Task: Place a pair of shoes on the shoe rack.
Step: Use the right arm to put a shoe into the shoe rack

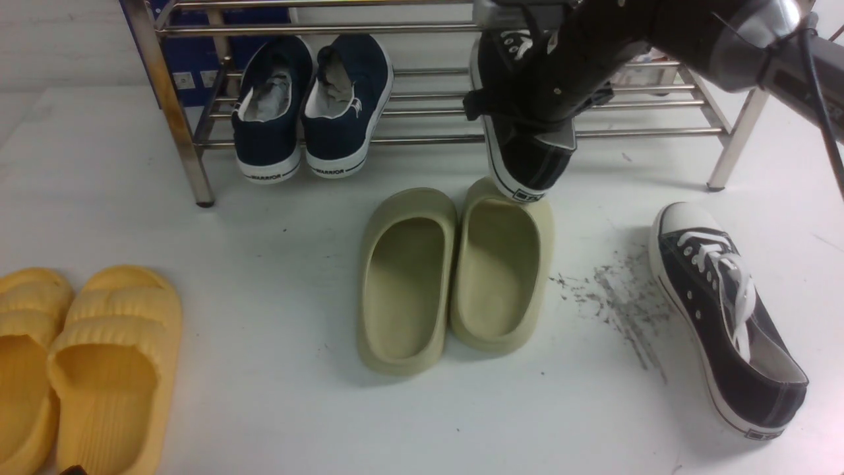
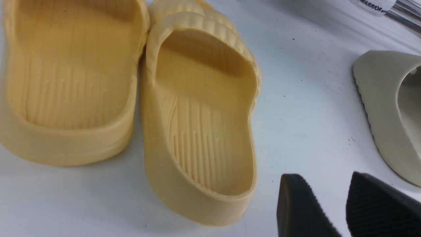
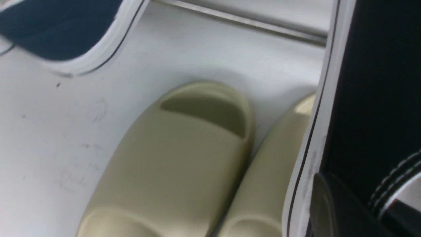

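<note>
One black canvas sneaker [image 1: 522,165] hangs tilted, its toe up among the bars of the steel shoe rack [image 1: 435,137] and its heel low over the olive slippers. My right gripper [image 1: 537,105] is shut on this sneaker's side wall. In the right wrist view the sneaker [image 3: 371,82] fills one side, with my right gripper [image 3: 361,205] clamped across its black canvas edge. The other black sneaker [image 1: 725,316] lies on the white table at the right, its toe toward the rack. My left gripper [image 2: 324,184] stands open over bare table beside the yellow slippers, holding nothing.
A pair of navy sneakers [image 1: 310,105] sits on the rack's lower shelf at the left. Two olive slippers [image 1: 455,277] lie just in front of the rack, under the hanging heel. Two yellow slippers [image 1: 86,356] lie at the near left. Dark scuff marks [image 1: 613,297] streak the table.
</note>
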{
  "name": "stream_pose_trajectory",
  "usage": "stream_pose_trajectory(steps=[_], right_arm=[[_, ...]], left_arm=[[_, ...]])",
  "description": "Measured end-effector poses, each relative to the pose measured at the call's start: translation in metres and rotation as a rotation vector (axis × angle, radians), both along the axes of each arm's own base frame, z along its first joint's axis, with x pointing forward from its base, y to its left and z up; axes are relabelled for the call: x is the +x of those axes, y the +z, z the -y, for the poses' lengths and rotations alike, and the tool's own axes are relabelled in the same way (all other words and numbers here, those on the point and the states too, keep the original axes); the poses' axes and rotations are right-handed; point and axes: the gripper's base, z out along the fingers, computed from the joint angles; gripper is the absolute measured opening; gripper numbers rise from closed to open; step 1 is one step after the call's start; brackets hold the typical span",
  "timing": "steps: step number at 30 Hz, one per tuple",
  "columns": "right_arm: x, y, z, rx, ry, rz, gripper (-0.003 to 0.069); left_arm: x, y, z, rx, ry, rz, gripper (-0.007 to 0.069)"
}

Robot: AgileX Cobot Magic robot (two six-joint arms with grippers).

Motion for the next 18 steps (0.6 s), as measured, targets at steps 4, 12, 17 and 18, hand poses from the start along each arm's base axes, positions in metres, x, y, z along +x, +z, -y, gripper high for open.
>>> stream_pose_trajectory(steps=[4, 12, 17, 18], right_arm=[[0.016, -0.009, 0.015, 0.005, -0.042, 0.005, 0.0011], [0.034, -0.029, 0.028, -0.024, -0.031, 0.050, 0.0011], [0.036, -0.026, 0.026, -0.026, -0.007, 0.098, 0.0011], [0.036, -0.026, 0.026, -0.026, -0.006, 0.100, 0.0011]], left_arm=[[0.000, 0.000, 0.000, 0.000, 0.000, 0.000, 0.0239], [0.000, 0.000, 0.000, 0.000, 0.000, 0.000, 0.0239], [0.000, 0.000, 0.000, 0.000, 0.000, 0.000, 0.0239], [0.000, 0.000, 0.000, 0.000, 0.000, 0.000, 0.0239]])
